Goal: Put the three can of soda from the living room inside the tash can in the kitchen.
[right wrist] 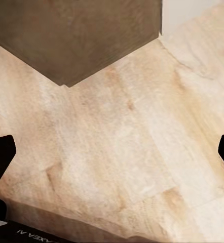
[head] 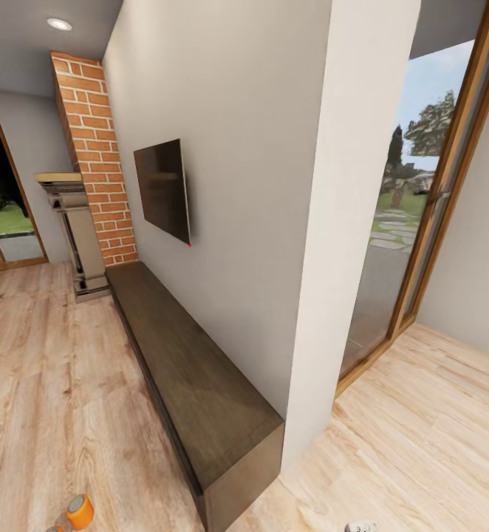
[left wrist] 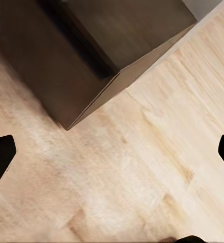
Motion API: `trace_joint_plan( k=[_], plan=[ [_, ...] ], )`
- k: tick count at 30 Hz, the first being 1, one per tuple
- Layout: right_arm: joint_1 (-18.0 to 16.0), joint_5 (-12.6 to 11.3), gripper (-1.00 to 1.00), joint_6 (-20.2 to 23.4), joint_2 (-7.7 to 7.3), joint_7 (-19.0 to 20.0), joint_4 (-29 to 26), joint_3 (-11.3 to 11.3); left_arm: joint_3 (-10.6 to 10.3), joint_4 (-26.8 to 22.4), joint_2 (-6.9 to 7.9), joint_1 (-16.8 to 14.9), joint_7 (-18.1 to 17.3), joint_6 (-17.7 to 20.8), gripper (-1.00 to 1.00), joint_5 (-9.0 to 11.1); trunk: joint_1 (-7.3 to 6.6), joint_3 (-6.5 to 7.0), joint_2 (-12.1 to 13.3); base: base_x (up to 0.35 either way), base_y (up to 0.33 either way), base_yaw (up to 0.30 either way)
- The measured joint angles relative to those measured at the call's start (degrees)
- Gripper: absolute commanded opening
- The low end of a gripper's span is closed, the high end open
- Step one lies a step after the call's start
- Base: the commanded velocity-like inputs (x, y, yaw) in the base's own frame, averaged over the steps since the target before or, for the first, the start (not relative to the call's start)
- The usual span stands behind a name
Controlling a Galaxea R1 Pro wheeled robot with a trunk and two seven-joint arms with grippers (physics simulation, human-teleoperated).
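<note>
One can [head: 80,511] in sight, lower left of the head frame: orange, silver top, lying or tilted low by the frame's edge; whether it rests on the floor or on something else cannot be told. A second orange sliver sits at the very bottom edge just left of it, too cropped to name.

Room: living room. Wood floor [head: 45,384] across the lower half. Long dark low table [head: 193,384] running from centre to lower middle along a grey wall. Black TV [head: 163,188] on that wall, upper centre. Brick column [head: 97,159] upper left, a pale mantel beside it. Glass door [head: 414,222] at right, garden beyond. No bin visible.

Left gripper [left wrist: 112,152]: spread wide, black fingertips at the wrist frame's left and right edges, nothing between them; floor and the table's corner beneath.

Right gripper [right wrist: 112,152]: likewise spread and empty, over floor beside the same dark corner.

Step in hand, as judged: travelling or turning within the room, no can held. To do it well: bring the head and base round toward the lower-left can, keep clear of the table's end corner, square up before lowering an arm, and keep the fingers wide until they straddle the can's body.
</note>
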Motion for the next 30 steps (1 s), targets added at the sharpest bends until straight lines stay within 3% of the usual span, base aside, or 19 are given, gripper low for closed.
trace_joint_plan(
  k=[7, 30],
  plan=[
    [0.0, 0.0, 1.00, 0.1, -0.07, 0.1, -0.3, 0.0, 1.3, 0.3, -0.04, 0.0, -0.1, -0.8, 1.00, -0.1, 0.00, 0.00, 0.0, 0.000, 0.000, 0.000],
    [0.0, 0.0, 1.00, 0.1, -0.10, 0.2, -0.3, 0.0, 1.6, 0.6, -0.04, 0.0, -0.1, -0.9, 1.00, -0.1, 0.00, 0.00, 0.0, 0.000, 0.000, -0.021]
  ],
)
